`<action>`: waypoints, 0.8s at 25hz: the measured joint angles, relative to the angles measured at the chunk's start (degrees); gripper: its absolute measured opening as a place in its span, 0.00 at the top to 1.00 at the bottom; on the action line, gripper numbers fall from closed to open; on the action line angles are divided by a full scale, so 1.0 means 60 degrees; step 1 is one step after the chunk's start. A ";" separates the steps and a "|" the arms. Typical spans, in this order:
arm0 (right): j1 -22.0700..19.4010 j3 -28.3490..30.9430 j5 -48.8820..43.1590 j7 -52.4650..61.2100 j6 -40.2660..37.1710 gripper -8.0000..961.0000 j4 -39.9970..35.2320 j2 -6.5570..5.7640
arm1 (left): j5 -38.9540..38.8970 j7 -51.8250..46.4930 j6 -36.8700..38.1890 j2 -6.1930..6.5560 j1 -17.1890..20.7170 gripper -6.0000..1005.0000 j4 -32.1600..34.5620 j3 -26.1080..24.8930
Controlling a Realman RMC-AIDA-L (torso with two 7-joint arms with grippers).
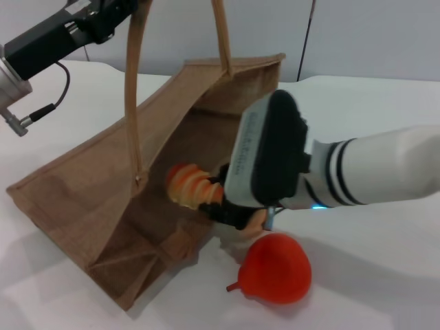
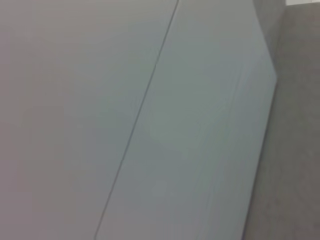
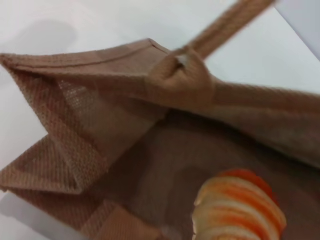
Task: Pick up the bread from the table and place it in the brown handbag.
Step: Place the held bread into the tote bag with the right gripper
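Observation:
The brown handbag (image 1: 103, 199) lies tilted on the white table (image 1: 385, 275) with its mouth held open toward my right arm. One handle (image 1: 132, 89) rises taut to my left gripper (image 1: 113, 14) at the top edge. My right gripper (image 1: 218, 199) is shut on one end of the bread (image 1: 187, 183), a ridged orange and cream loaf, and holds it inside the bag's mouth, above the lower wall. The right wrist view shows the bread (image 3: 240, 210) over the bag's woven inner wall (image 3: 150, 165). The left wrist view shows only a grey wall.
A red-orange ball (image 1: 275, 268) with a small stem lies on the table just below my right gripper, in front of the bag's mouth. A grey wall panel (image 1: 371, 34) stands behind the table. My right forearm (image 1: 385, 168) reaches in from the right.

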 joint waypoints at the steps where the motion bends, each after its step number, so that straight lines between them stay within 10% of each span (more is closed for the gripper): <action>1: 0.0120 -0.0187 0.0001 -0.0001 0.0242 0.59 0.0096 0.0007 | -0.0002 -0.0040 0.0071 0.0000 -0.0014 0.88 0.0003 0.0000; 20: 0.1250 -0.2807 0.0002 -0.0339 0.4345 0.61 0.1373 0.0112 | 0.0045 -0.0358 0.0361 -0.0014 -0.0248 0.88 0.0141 0.0000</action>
